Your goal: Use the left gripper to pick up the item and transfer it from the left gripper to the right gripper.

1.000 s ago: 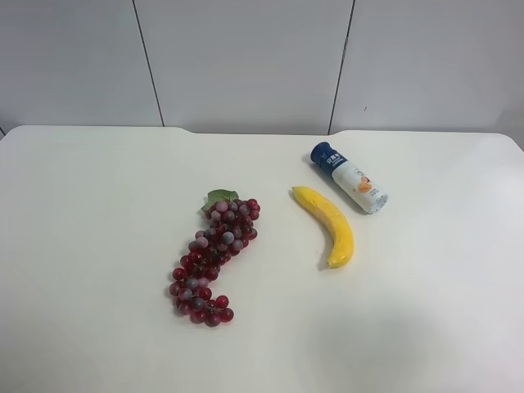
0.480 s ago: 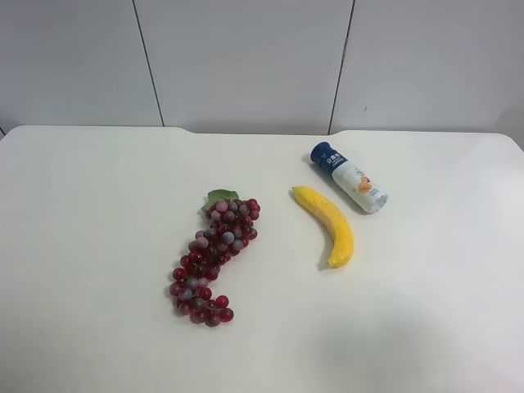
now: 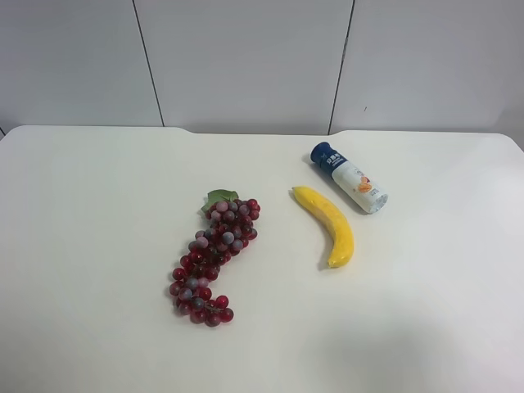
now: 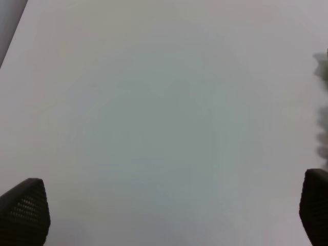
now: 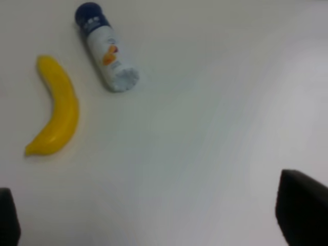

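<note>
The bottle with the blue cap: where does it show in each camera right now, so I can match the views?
Exterior high: the bottle lies on its side on the table, in the picture's upper right part.
Right wrist: the bottle lies near the frame's upper left.
Left wrist: not in it; only bare table and the edge of the grapes show.
Shared landmark: the banana lies just beside the bottle in both views, apart from it.

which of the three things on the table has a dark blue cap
The bottle, lying on its side beside the banana; the grapes have none.
</note>
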